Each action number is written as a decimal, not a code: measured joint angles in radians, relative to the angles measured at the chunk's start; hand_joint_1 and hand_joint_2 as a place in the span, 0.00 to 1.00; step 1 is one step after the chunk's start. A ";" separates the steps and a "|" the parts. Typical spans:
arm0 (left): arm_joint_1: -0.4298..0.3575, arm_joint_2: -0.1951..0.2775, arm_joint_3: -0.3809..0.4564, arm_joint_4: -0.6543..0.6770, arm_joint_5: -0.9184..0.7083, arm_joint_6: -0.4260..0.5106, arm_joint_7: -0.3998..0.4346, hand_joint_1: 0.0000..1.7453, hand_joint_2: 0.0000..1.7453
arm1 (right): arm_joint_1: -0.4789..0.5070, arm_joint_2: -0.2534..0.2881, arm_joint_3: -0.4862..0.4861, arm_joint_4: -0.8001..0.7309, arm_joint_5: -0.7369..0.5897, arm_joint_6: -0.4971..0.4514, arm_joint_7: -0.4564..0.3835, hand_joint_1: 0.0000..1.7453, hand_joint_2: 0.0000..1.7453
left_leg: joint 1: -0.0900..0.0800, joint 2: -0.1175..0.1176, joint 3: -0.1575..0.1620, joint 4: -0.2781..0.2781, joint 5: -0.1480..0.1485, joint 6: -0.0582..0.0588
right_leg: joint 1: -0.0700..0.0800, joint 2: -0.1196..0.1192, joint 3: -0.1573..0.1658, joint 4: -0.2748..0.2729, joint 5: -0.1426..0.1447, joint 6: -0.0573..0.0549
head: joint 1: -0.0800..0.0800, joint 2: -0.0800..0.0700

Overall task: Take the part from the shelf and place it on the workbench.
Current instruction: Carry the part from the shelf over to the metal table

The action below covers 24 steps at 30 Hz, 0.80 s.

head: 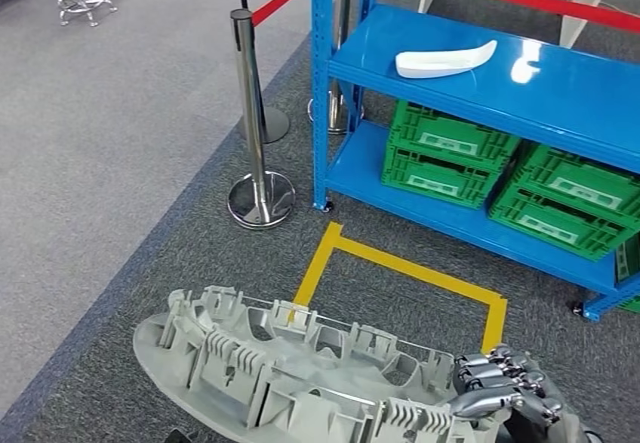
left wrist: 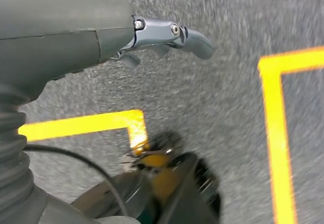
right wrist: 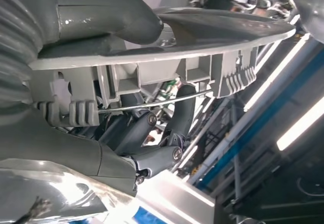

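Observation:
A long grey plastic part (head: 287, 373) with ribs and clips on its upper side lies across the bottom of the head view. My right hand (head: 506, 393) grips its right end, fingers curled over the ribbed edge. In the right wrist view the thumb lies on the part's (right wrist: 172, 52) smooth face while the fingers (right wrist: 153, 143) wrap around the ribbed side. My left hand (left wrist: 164, 34) hangs over the carpet with its fingers stretched out and nothing in it. A second, white curved part (head: 445, 60) rests on the blue shelf (head: 558, 93).
Green crates (head: 445, 153) fill the shelf's lower level. A chrome stanchion (head: 256, 133) with red rope stands left of the shelf. Yellow tape (head: 407, 268) marks a square on the grey carpet before the shelf.

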 joint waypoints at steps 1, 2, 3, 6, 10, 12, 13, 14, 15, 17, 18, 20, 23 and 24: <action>0.000 -0.002 0.005 -0.007 0.001 -0.001 -0.003 0.00 1.00 | 0.003 0.000 0.000 -0.005 0.002 0.000 0.000 1.00 1.00 | -0.001 -0.010 -0.005 0.000 0.004 0.004 | 0.000 0.019 -0.033 0.071 -0.031 0.000 | 0.000 0.000; 0.001 -0.005 0.008 -0.013 0.001 -0.001 -0.005 0.00 1.00 | 0.005 0.000 0.001 -0.007 0.005 0.000 0.000 1.00 1.00 | -0.003 -0.021 -0.010 0.000 0.007 0.006 | 0.000 0.026 -0.064 0.136 -0.053 0.001 | 0.000 0.000; 0.002 -0.007 0.010 -0.017 0.001 -0.002 -0.006 0.00 1.00 | 0.008 0.000 0.001 -0.009 0.008 0.000 0.001 1.00 1.00 | -0.005 -0.032 -0.012 0.001 0.009 0.007 | 0.000 0.029 -0.083 0.175 -0.058 0.000 | 0.000 0.000; 0.011 -0.014 0.016 -0.033 -0.002 -0.005 0.001 0.00 1.00 | 0.018 0.000 0.000 -0.015 0.017 -0.002 0.003 1.00 1.00 | -0.007 -0.069 -0.017 0.009 0.014 0.005 | 0.001 0.048 -0.030 0.062 0.034 -0.007 | 0.000 0.000; 0.021 -0.021 0.037 -0.078 -0.010 -0.014 0.026 0.00 1.00 | 0.029 0.000 -0.015 -0.032 0.020 -0.011 0.004 1.00 1.00 | -0.007 -0.114 -0.046 0.028 0.024 -0.012 | -0.001 0.111 0.042 -0.097 0.075 -0.016 | -0.001 0.000; 0.029 -0.022 0.053 -0.102 -0.011 -0.019 0.033 0.00 1.00 | 0.033 0.000 -0.025 -0.041 0.013 -0.009 0.002 1.00 1.00 | -0.005 -0.128 -0.062 0.032 0.033 -0.027 | -0.003 0.090 0.041 -0.102 0.082 -0.023 | -0.001 0.000; 0.034 -0.023 0.061 -0.112 -0.011 -0.023 0.036 0.00 1.00 | 0.034 0.000 -0.029 -0.044 0.010 -0.007 0.001 1.00 1.00 | -0.006 -0.114 -0.069 0.042 0.026 -0.033 | -0.005 0.078 0.040 -0.105 0.087 -0.028 | -0.003 0.000; 0.039 -0.025 0.068 -0.123 -0.010 -0.026 0.039 0.00 1.00 | 0.036 0.000 -0.033 -0.047 0.007 -0.005 0.001 1.00 1.00 | -0.007 -0.091 -0.081 0.069 0.007 -0.038 | -0.007 0.063 0.039 -0.108 0.092 -0.033 | -0.006 0.000; 0.041 -0.027 0.074 -0.133 -0.011 -0.028 0.041 0.00 1.00 | 0.037 0.000 -0.037 -0.050 0.004 -0.001 0.001 1.00 1.00 | -0.005 -0.062 -0.101 0.115 -0.024 -0.043 | -0.009 0.048 0.038 -0.109 0.095 -0.037 | -0.009 0.000; 0.044 -0.031 0.083 -0.154 -0.018 -0.039 0.043 0.00 1.00 | 0.036 0.000 -0.042 -0.053 -0.004 0.012 0.003 1.00 1.00 | 0.001 -0.029 -0.152 0.244 -0.093 -0.055 | -0.008 0.016 0.033 -0.109 0.096 -0.041 | -0.014 0.000; 0.048 -0.032 0.088 -0.164 -0.025 -0.047 0.045 0.00 1.00 | 0.033 0.001 -0.043 -0.053 -0.008 0.022 0.005 1.00 1.00 | 0.006 -0.024 -0.168 0.291 -0.110 -0.060 | -0.007 0.000 0.031 -0.108 0.097 -0.041 | -0.014 0.000; 0.060 -0.034 0.101 -0.183 -0.043 -0.062 0.051 0.00 1.00 | 0.021 0.003 -0.044 -0.052 -0.007 0.042 0.014 1.00 1.00 | 0.013 -0.017 -0.147 0.281 -0.091 -0.066 | -0.008 -0.028 0.029 -0.107 0.097 -0.040 | -0.014 0.000; 0.075 -0.032 0.124 -0.196 -0.060 -0.068 0.054 0.00 1.00 | 0.000 0.007 -0.045 -0.050 0.001 0.055 0.021 1.00 1.00 | 0.012 0.034 -0.035 0.084 -0.016 -0.061 | -0.007 -0.061 0.032 -0.105 0.095 -0.030 | -0.014 0.000; 0.076 -0.032 0.131 -0.198 -0.063 -0.069 0.054 0.00 1.00 | -0.004 0.007 -0.045 -0.049 0.003 0.056 0.021 1.00 1.00 | 0.008 0.049 -0.016 0.043 -0.006 -0.055 | -0.004 -0.071 0.032 -0.104 0.095 -0.024 | -0.014 0.000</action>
